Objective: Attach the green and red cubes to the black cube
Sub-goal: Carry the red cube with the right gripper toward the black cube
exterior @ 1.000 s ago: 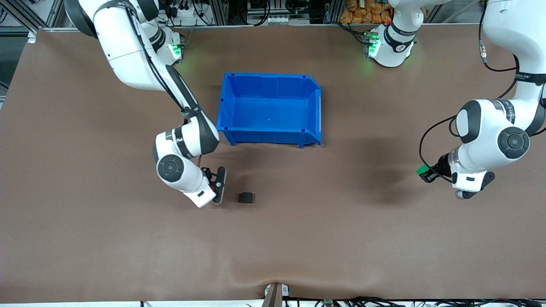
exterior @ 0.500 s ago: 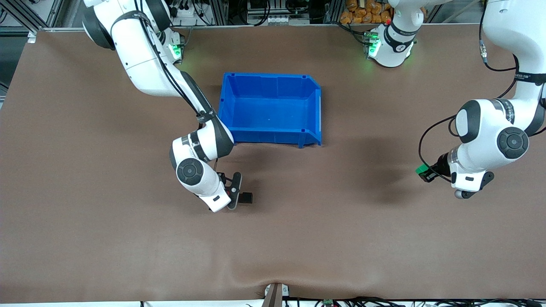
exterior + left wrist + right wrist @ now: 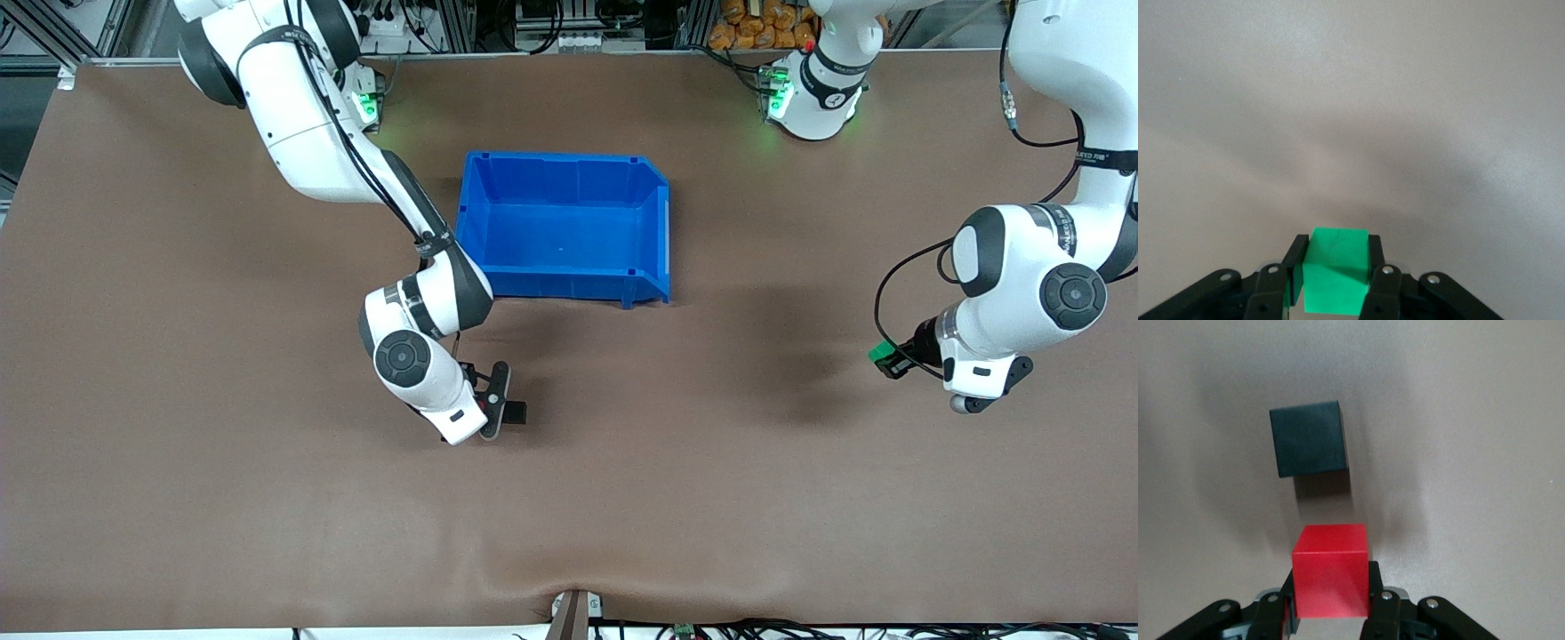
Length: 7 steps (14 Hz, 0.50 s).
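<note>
The black cube point(image 3: 514, 412) lies on the brown table, nearer to the front camera than the blue bin. My right gripper point(image 3: 494, 404) is low beside it and shut on the red cube. In the right wrist view the red cube point(image 3: 1331, 577) sits between the fingers of the right gripper point(image 3: 1332, 581), and the black cube point(image 3: 1308, 439) lies a short gap ahead of it. My left gripper point(image 3: 886, 359) waits above the table at the left arm's end, shut on the green cube point(image 3: 880, 355). The left wrist view shows the green cube point(image 3: 1336, 270) clamped in the left gripper point(image 3: 1336, 253).
An empty blue bin point(image 3: 560, 157) stands in the middle of the table, toward the robots' bases. The right arm's elbow hangs by the bin's corner. Brown mat stretches between the black cube and the left gripper.
My right arm has carried the red cube toward the left arm's end, from well apart to close beside the black cube. The black cube and the left arm have not moved.
</note>
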Tool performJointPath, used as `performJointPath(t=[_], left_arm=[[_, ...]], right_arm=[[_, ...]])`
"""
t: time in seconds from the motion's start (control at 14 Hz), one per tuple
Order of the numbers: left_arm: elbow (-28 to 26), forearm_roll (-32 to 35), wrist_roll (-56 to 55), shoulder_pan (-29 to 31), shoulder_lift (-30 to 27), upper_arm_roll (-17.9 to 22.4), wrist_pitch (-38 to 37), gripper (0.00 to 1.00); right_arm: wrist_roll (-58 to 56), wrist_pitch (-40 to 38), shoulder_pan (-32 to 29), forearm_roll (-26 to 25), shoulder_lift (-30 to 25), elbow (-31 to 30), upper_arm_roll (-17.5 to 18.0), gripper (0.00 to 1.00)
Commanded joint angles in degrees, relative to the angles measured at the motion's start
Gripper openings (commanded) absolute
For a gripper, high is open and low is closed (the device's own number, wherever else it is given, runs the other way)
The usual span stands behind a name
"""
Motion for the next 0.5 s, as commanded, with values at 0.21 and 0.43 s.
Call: performJointPath(t=[0.21,0.43], left_arm=[[0.0,-0.6,0.3,0.3,-1.0,-0.2,-1.4,0.00],[0.0,-0.6,0.3,0.4,-1.0,-0.2,-1.4,0.00]], right_arm=[[1.9,-1.1,1.4,0.6,3.4,5.1,-0.4,0.00],[2.8,-0.6,2.1,0.5,3.8,5.1,-0.4,0.00]])
